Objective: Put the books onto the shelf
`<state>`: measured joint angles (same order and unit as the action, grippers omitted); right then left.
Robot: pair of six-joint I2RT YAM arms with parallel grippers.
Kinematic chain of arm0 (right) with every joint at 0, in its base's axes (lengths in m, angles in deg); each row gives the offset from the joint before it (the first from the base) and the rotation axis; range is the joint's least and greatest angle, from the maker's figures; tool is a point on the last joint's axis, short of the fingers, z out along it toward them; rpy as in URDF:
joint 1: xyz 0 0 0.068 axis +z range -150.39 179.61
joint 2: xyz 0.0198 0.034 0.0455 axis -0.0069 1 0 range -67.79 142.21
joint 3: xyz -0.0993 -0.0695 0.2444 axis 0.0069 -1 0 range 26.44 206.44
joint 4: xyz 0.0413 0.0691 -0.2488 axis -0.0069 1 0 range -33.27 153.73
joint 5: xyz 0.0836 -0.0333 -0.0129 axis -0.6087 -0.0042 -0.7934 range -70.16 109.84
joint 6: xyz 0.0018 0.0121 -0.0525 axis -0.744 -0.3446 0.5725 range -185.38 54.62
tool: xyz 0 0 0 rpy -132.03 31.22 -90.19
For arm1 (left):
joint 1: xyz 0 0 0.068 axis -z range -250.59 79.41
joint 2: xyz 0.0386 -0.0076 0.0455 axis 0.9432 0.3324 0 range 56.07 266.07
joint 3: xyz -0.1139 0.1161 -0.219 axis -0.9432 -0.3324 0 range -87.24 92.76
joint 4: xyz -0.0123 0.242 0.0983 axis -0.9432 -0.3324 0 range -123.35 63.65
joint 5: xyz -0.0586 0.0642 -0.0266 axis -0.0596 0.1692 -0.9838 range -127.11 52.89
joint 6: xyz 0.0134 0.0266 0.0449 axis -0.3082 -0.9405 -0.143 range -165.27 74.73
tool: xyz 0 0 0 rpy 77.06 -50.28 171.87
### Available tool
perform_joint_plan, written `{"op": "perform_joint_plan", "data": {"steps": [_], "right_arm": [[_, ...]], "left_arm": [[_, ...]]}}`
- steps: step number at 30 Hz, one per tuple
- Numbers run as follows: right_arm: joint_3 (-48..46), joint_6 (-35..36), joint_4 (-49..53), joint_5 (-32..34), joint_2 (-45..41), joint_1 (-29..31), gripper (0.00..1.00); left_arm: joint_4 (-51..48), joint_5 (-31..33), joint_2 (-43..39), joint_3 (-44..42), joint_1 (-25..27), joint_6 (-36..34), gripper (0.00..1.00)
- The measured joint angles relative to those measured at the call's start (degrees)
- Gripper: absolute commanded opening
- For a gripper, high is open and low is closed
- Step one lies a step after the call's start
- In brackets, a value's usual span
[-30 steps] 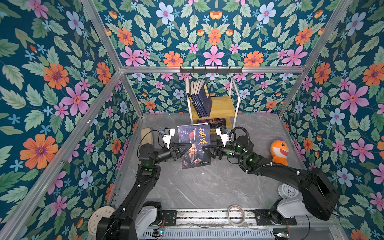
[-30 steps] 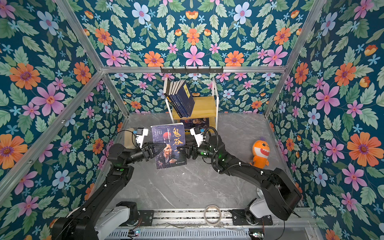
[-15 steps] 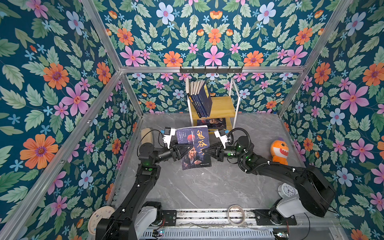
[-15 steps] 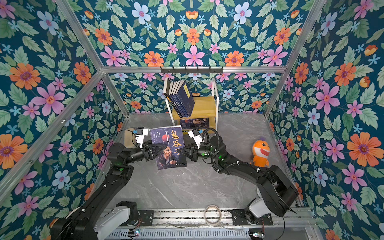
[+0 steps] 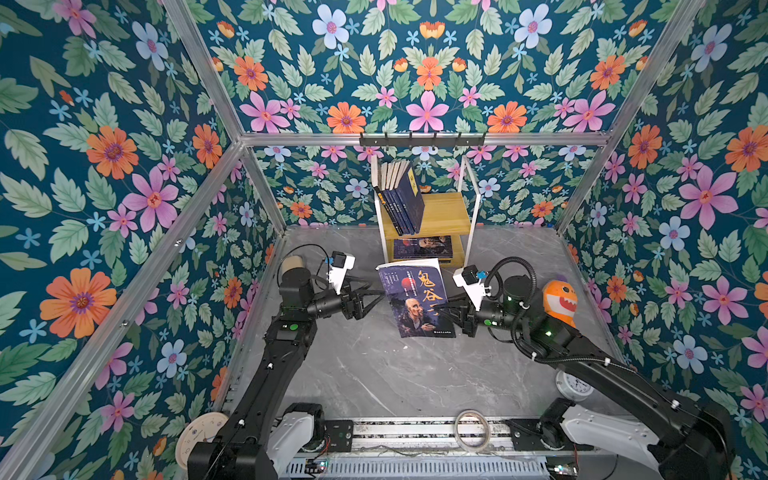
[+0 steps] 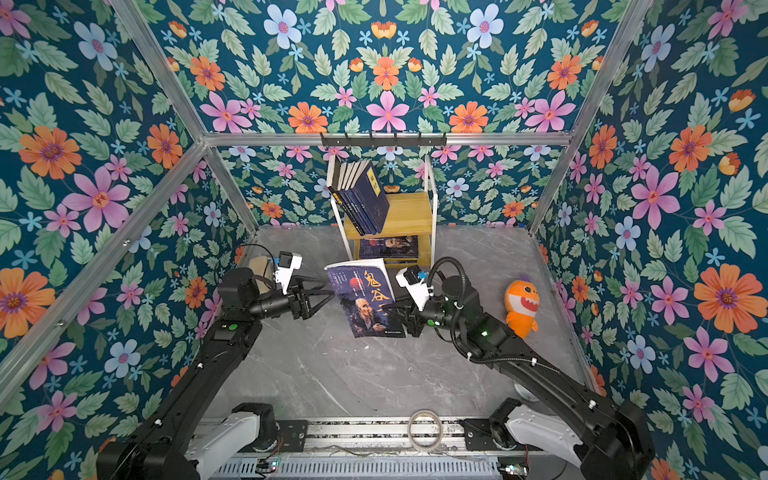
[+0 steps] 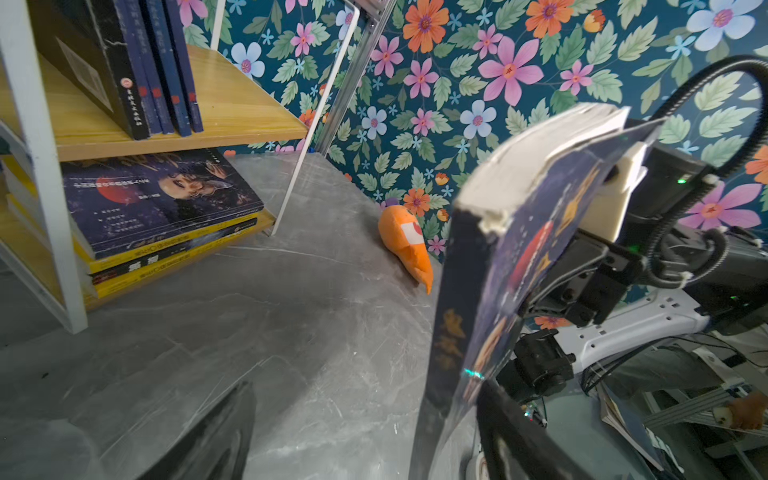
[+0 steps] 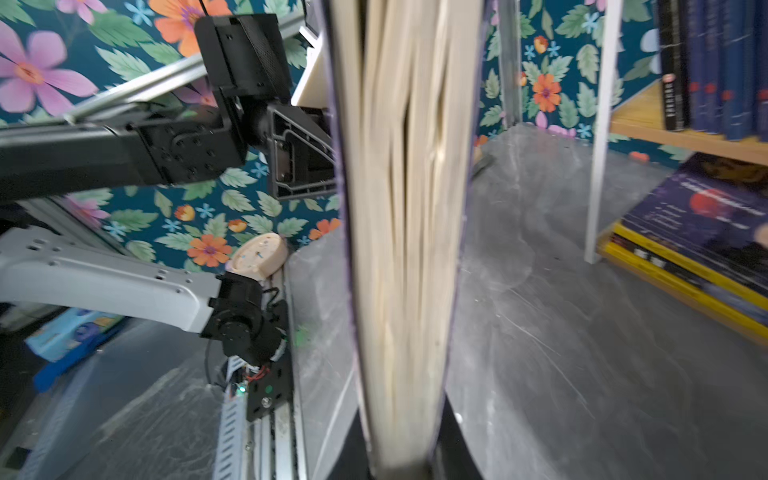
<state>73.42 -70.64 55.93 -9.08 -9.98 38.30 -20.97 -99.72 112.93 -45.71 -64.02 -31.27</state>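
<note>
Sideways, both arms reach toward the middle in front of the shelf [image 5: 444, 210], wrists level and pointing at each other. The right gripper [image 5: 452, 309] is clamped on the page edge of the book [image 5: 415, 299], holding it upright, its cover showing in both top views. The left gripper [image 5: 375, 295] stands spread wide, with the book's spine just at its fingertips. The top board has bare room right of the leaning navy books [image 5: 405, 199]. The lower tier holds a flat stack [image 5: 422, 246].

The right pincer [image 7: 544, 291] clamps a dark-covered book [image 7: 490, 266] (page edges ragged) near the shelf [image 7: 232, 112].
</note>
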Motion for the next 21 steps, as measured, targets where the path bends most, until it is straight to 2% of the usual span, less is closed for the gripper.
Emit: {"op": "perform_joint_plan", "data": {"steps": [8, 15, 21], "right_arm": [[0.0, 11.2, 17.7, 8.4, -7.8, -0.1, 0.00], [1.9, 17.6, 29.6, 10.3, -8.0, -0.1, 0.00], [1.9, 20.7, 35.1, 10.4, -7.4, -0.1, 0.00]], "left_arm": [[-11.6, 1.3, 1.2, 6.5, -0.9, -12.6, 0.95], [-22.7, 1.6, 2.9, 11.7, -0.9, -24.4, 0.99], [-27.8, 0.5, 5.0, 15.1, -0.9, -30.6, 1.00]]}}
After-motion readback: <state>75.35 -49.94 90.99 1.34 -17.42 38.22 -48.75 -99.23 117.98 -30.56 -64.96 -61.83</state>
